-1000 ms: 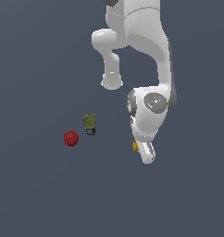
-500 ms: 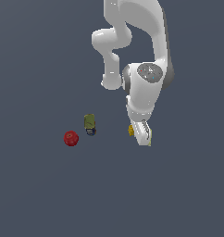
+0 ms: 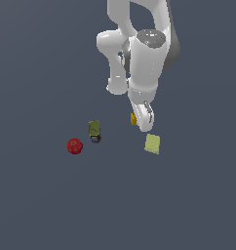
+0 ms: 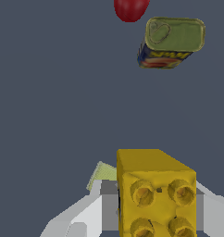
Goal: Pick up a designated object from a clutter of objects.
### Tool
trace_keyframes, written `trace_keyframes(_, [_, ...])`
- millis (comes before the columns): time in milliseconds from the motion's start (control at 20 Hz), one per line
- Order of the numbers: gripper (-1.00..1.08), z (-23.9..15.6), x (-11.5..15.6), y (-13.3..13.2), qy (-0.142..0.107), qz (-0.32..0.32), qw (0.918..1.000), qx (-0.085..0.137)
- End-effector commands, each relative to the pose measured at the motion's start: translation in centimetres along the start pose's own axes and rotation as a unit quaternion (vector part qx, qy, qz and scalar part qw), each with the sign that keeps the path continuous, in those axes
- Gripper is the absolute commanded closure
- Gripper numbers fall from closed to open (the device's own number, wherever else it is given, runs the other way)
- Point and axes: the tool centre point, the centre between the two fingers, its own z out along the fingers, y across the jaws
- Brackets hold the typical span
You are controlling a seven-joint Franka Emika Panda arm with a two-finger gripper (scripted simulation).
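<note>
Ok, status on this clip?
Gripper shut on yellow brick, raised above the floor. Red ball, green can, pale square all clear of it.

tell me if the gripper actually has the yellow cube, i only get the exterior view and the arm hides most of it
Observer: It looks held. In the wrist view the yellow cube sits between the fingers of the gripper, with a grey finger against each side.
Operator: is it a plain cube
Observer: No. The side facing the wrist camera carries round studs, like a toy brick.
Operator: what's the olive block near the red ball
Observer: Up close, the olive block is a flat tin with a pull-tab lid and a dark printed side. Only the edge of the red ball shows next to it in the wrist view.
</note>
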Motion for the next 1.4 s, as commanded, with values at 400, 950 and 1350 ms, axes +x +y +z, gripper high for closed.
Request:
trace_keyframes(400, [1.08,-7.6,1.7,5.1,0.000,0.000,1.0000,0.000])
trace_keyframes(950, [1.08,-12.9,2.9,8.3,0.001,0.000,1.0000,0.000])
trace_keyframes(1350, [1.08,-13.7,3.1,8.6,0.001,0.000,1.0000,0.000])
